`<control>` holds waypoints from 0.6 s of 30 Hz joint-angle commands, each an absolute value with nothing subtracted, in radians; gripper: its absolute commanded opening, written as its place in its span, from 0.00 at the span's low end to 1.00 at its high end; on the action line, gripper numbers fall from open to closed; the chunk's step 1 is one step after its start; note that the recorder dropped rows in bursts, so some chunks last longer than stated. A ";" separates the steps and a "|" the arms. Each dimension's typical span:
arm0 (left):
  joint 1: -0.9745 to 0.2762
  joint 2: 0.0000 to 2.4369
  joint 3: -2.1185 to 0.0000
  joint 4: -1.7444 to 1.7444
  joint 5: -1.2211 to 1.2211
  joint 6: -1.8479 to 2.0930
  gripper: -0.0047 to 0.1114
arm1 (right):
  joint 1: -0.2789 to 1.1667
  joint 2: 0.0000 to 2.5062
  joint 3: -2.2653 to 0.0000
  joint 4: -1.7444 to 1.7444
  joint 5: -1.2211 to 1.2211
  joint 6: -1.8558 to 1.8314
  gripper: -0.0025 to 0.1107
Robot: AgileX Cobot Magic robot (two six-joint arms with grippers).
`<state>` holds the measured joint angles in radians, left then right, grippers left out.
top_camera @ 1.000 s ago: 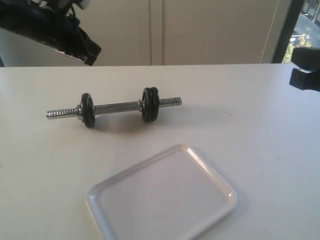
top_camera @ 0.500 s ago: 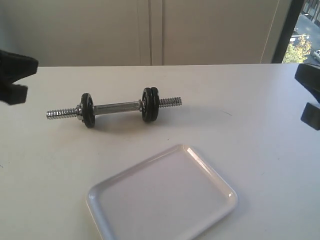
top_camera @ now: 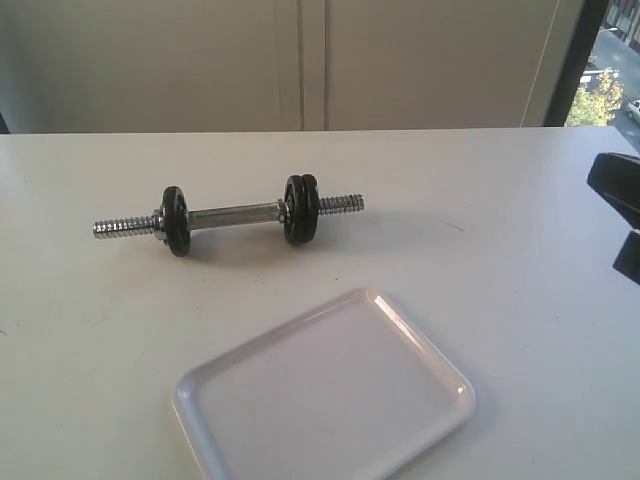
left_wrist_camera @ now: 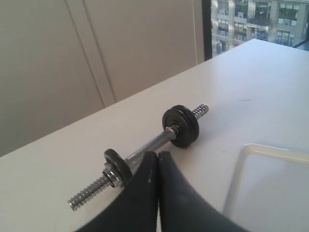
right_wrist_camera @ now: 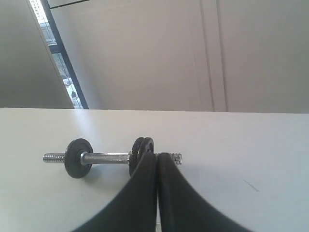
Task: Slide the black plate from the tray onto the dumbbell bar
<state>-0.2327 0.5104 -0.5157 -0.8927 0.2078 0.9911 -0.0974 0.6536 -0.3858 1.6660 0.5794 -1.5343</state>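
Observation:
The dumbbell bar (top_camera: 235,214) lies on the white table with three matte-black discs on it. One black plate (top_camera: 175,220) sits toward its left end and a pair (top_camera: 301,208) toward its right. The glossy white tray (top_camera: 325,390) in front holds nothing. My left gripper (left_wrist_camera: 158,154) is shut and empty, hovering short of the bar (left_wrist_camera: 149,143); it is outside the exterior view. My right gripper (right_wrist_camera: 158,155) is shut and empty too, well back from the pair of discs (right_wrist_camera: 141,153). Only a dark part of the right arm (top_camera: 620,190) shows at the right edge.
The table's far edge meets a beige wall with panel seams. A window lies at the far right (top_camera: 610,70). A faint dark mark (top_camera: 455,226) sits on the table to the right of the bar.
The left arm has drawn back leftward and left the exterior view. The right arm has sunk lower at the right edge. Bar, discs and tray have not moved.

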 commanded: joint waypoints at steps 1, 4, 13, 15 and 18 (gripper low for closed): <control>-0.233 0.500 -0.509 -0.911 0.286 0.967 0.04 | -0.100 0.650 -0.381 1.662 0.586 -1.525 0.02; -0.233 0.500 -0.509 -0.911 0.284 0.967 0.04 | -0.100 0.650 -0.381 1.662 0.586 -1.525 0.02; -0.233 0.500 -0.509 -0.911 0.282 0.967 0.04 | -0.100 0.650 -0.381 1.662 0.586 -1.525 0.02; -0.233 0.500 -0.509 -0.911 0.282 0.967 0.04 | -0.100 0.650 -0.381 1.662 0.586 -1.525 0.02; -0.233 0.500 -0.509 -0.911 0.282 0.967 0.04 | -0.100 0.650 -0.381 1.662 0.586 -1.525 0.02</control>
